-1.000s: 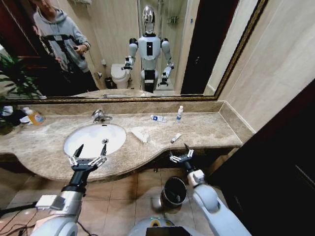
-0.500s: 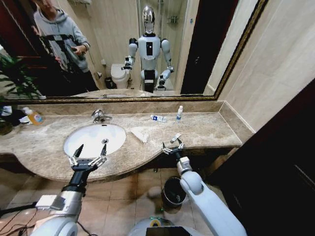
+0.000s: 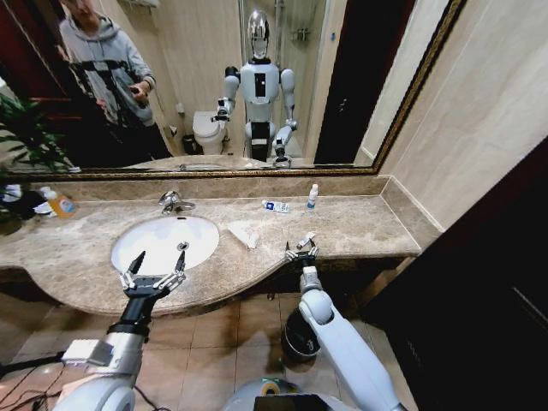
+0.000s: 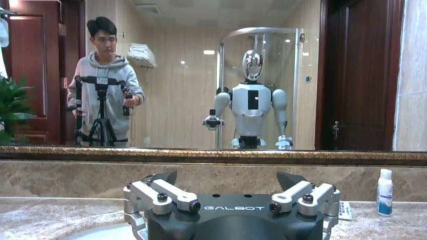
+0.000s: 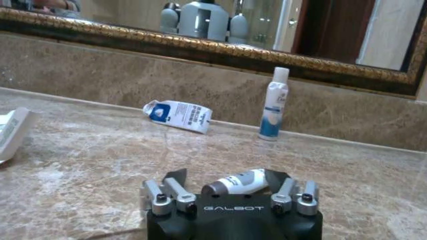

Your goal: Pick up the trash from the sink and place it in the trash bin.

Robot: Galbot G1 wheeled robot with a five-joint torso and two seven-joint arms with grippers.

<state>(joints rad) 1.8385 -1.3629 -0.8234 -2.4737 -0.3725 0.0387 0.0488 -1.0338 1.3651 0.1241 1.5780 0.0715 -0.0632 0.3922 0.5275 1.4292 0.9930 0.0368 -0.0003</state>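
The trash lies scattered on the marble worktop [image 3: 360,224] rather than in the sink [image 3: 163,242]: a flat white packet [image 3: 244,234] just right of the basin, a crumpled white-and-blue tube [image 3: 276,206] near the back wall, a small upright bottle [image 3: 312,198] with a blue label beside it, and a short white tube with a dark brown cap [image 5: 235,182] lying on its side near the front edge. The right end effector [image 3: 300,251] reaches up over the front edge of the worktop on an arm rising from below, its fingers spread wide on either side of that small tube and holding nothing. The right wrist view shows the tube lying between the open fingers, with the crumpled tube [image 5: 177,116] and the bottle [image 5: 274,104] well behind it. The left end effector [image 3: 151,276] hangs over the front rim of the sink, fingers spread and empty. The trash bin [image 3: 299,336] stands on the tiled floor below the worktop, partly hidden behind the right arm.
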